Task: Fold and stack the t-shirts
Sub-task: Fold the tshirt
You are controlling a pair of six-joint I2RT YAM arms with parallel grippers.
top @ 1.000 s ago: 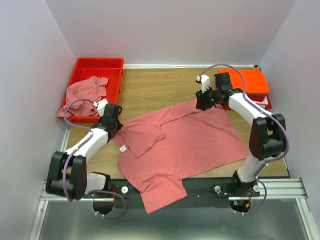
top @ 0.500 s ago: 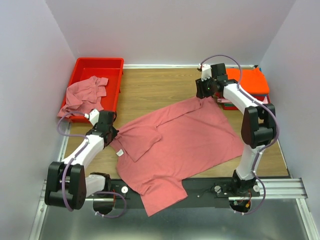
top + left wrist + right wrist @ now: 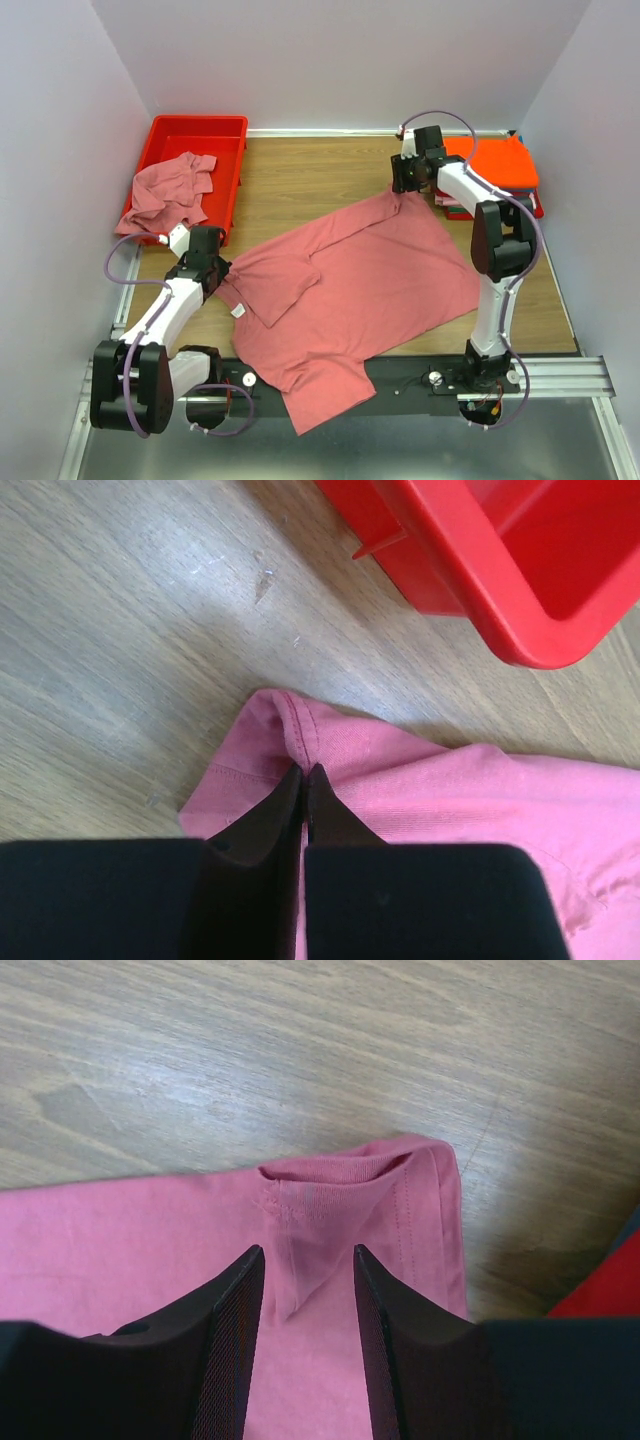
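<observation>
A large dusty rose t-shirt (image 3: 370, 280) lies spread over the wooden table, its lower part hanging over the near edge. A small white tag (image 3: 241, 311) shows near its left side. My left gripper (image 3: 217, 274) (image 3: 303, 772) is shut on the shirt's left corner, pinching a ridge of pink cloth (image 3: 400, 770). My right gripper (image 3: 403, 189) (image 3: 305, 1265) stands open over the shirt's far corner (image 3: 340, 1200), a raised crease between its fingers and touching neither. Another rose t-shirt (image 3: 170, 188) lies crumpled in the bin. A folded orange t-shirt (image 3: 497, 162) tops a pile at the far right.
The red plastic bin (image 3: 195, 132) (image 3: 500, 570) stands at the far left, close to my left gripper. Bare wood (image 3: 310, 175) lies between the bin and the right-hand pile. White walls close in three sides.
My left gripper has drawn the shirt's left corner leftward and nearer. The right gripper moved a little farther back along the far corner. The shirt lies a little farther left.
</observation>
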